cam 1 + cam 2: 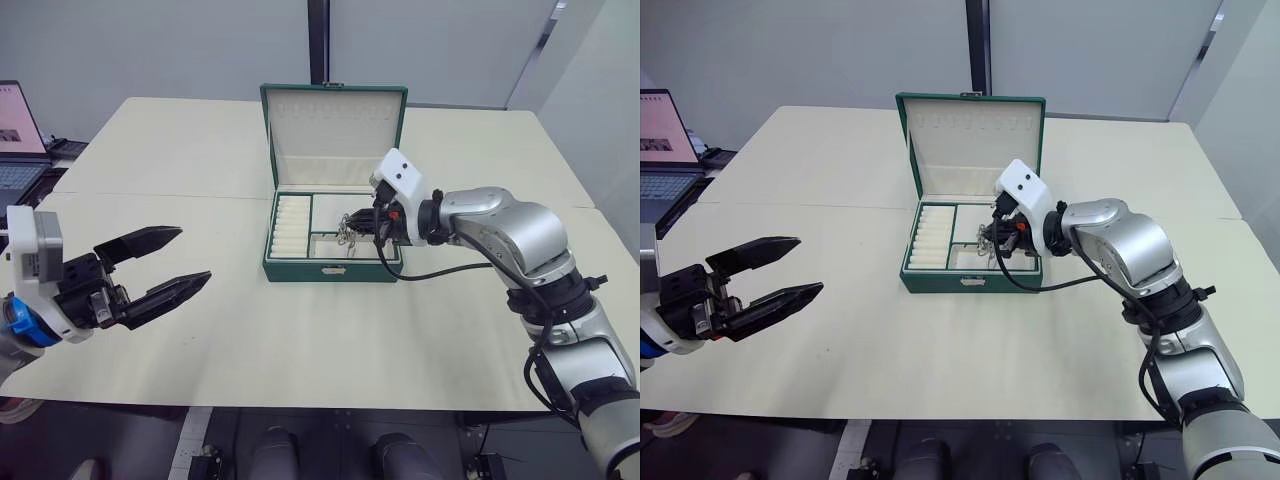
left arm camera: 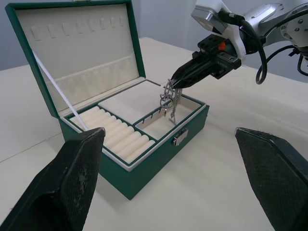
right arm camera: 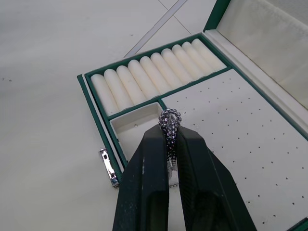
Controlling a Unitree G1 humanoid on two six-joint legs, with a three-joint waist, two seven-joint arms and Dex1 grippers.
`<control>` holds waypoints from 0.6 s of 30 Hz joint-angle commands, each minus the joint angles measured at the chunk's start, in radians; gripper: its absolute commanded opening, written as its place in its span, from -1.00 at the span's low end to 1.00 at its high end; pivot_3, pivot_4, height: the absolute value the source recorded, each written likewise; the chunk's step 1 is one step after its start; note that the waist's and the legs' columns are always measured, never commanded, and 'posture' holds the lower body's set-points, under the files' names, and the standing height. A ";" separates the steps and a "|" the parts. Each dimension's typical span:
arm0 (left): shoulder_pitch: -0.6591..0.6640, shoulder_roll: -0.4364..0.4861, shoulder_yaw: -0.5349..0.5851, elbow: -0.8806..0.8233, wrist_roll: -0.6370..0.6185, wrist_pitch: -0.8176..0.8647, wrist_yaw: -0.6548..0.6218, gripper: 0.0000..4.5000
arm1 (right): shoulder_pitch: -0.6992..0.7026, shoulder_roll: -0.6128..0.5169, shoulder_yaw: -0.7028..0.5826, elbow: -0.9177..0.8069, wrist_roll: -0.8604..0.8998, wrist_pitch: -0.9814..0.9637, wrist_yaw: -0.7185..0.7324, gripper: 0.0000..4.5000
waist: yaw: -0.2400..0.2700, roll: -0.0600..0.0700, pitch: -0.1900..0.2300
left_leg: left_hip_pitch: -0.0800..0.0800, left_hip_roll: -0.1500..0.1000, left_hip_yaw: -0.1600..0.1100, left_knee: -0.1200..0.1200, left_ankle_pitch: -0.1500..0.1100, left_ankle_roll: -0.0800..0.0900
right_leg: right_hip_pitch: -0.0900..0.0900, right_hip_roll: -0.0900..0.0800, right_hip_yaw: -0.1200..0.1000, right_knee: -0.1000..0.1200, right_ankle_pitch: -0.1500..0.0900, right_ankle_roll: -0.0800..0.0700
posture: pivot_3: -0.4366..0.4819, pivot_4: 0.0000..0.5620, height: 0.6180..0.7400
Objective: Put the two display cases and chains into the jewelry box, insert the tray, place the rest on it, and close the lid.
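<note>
Now right jaws pinching chain (image 2: 168,98) over tray (image 2: 126,143); left jaws wide, empty.

A wide cream-white bench (image 1: 200,340) with a seam across its top stands before pale grey wall panels (image 1: 150,45), split by a dark vertical post (image 1: 318,40). An open laptop with a lit screen (image 1: 20,125) sits at its far left edge.

Shiny metal chain (image 3: 169,121); jewelry box (image 2: 144,166) lining cream cloth (matt, soft-looking).
</note>
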 commanded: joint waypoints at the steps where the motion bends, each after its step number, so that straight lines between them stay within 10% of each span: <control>1: 0.002 0.009 0.042 -0.026 -0.020 -0.004 0.008 1.00 | 0.002 0.008 -0.004 -0.011 -0.017 -0.027 0.011 -0.92 | 0.000 0.000 0.000 | 0.000 0.000 0.000 0.000 0.000 0.000 | 0.000 0.000 0.000 0.000 0.000 0.000 | -0.05 -0.47 0.77; 11: 0.011 0.011 0.047 -0.030 -0.024 -0.005 0.010 1.00 | 0.032 0.022 0.007 -0.003 -0.052 -0.039 0.024 -0.92 | 0.000 0.000 0.000 | 0.000 0.000 0.000 0.000 0.000 0.000 | 0.000 0.000 0.000 0.000 0.000 0.000 | -0.05 -0.47 0.77; 18: 0.011 0.015 0.047 -0.026 -0.025 -0.006 0.003 1.00 | 0.041 0.020 0.005 -0.014 -0.067 -0.046 0.033 -0.14 | 0.000 0.000 0.000 | 0.000 0.000 0.000 0.000 0.000 0.000 | 0.000 0.000 0.000 0.000 0.000 0.000 | -0.05 -0.47 0.77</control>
